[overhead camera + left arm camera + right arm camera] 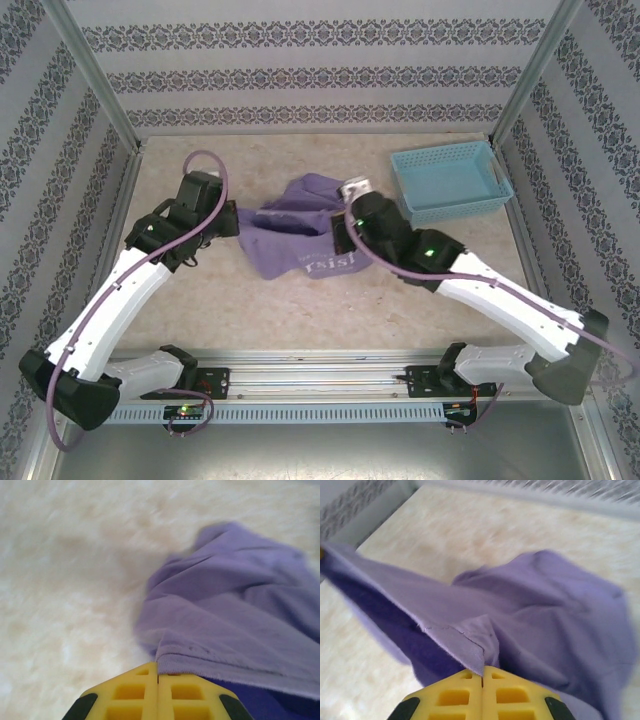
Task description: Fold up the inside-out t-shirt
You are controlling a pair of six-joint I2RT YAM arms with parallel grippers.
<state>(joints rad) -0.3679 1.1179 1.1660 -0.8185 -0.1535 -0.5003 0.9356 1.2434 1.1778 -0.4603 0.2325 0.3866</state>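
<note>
The inside-out t-shirt [300,238] is a crumpled lavender bundle in the middle of the table, with pale lettering on its near part. My left gripper [231,223] is at the shirt's left edge. In the left wrist view its yellow jaws [159,673] are pressed together on a hemmed edge of the shirt [235,615], which trails off to the right. My right gripper [337,227] is at the shirt's right side. Its jaws [482,673] are shut on a hem corner of the shirt [555,625], and a taut band of cloth stretches to the upper left.
A light blue lattice basket [450,181] stands at the back right of the table, close behind the right arm. Patterned walls and metal posts enclose the table. Bare tabletop [300,310] lies between the shirt and the arm bases.
</note>
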